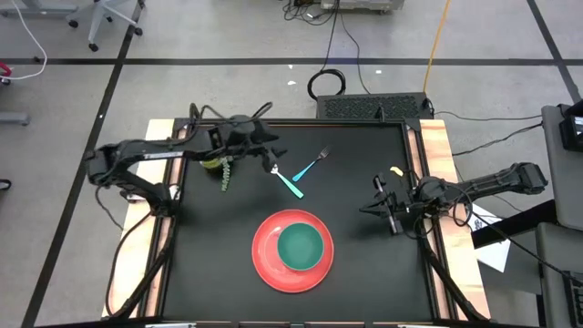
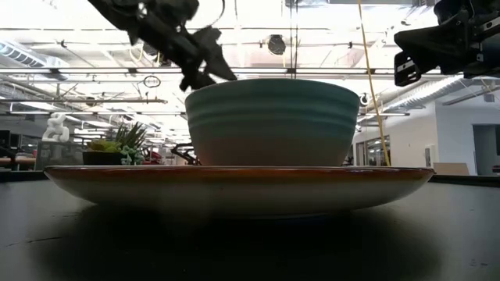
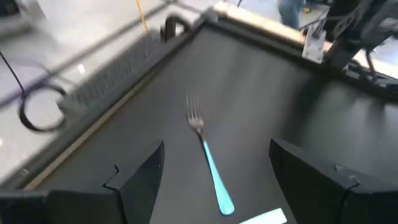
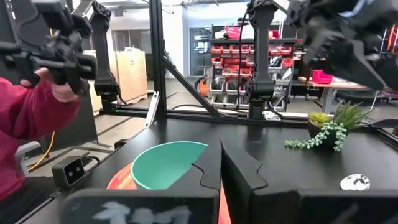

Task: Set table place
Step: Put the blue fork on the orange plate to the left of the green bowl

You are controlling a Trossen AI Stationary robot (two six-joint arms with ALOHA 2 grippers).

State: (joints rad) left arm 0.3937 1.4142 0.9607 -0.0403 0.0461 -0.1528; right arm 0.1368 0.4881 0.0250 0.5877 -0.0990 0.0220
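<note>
Bowl (image 1: 301,246) is set in plate (image 1: 291,251) at the near centre of the surface (image 1: 364,164); fork (image 1: 312,165) and spoon (image 1: 286,179) are left unplaced far of it, beneath the released left gripper (image 1: 270,157); right gripper (image 1: 379,204) is kept clenched, empty.

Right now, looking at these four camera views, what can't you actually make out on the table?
- Spoon: in the left wrist view the frame edge cuts off most of it; only the handle end shows.
- Fork: in the low view it doesn't show at all.
- Red plate: in the low view the teal bowl blocks everything behind.
- Red plate in the right wrist view: mostly hidden by the shut right gripper.
</note>
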